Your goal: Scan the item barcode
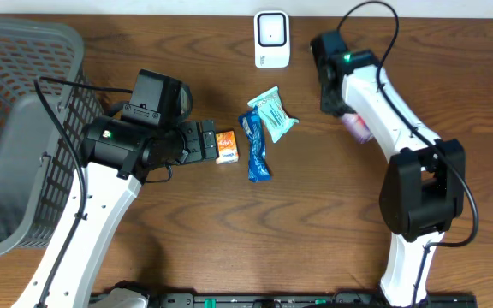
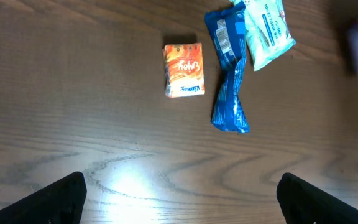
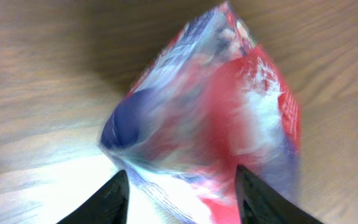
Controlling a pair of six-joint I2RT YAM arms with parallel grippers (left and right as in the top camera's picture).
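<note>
Red-and-blue packet (image 3: pixel 210 118) sits blurred just beyond the right hand (image 3: pixel 182 180), its fingers apart.

Basket (image 1: pixel 7 77) far left, scanner (image 1: pixel 271 38) rear centre, box (image 1: pixel 226 146) beside wrapper (image 1: pixel 257 145) and pouch (image 1: pixel 274 113) mid-table, packet (image 3: pixel 216 124) right.

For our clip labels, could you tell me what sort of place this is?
Likely a mock checkout: a white scanner-like device, an orange box and blue wrapper, and a grey mesh basket.
</note>
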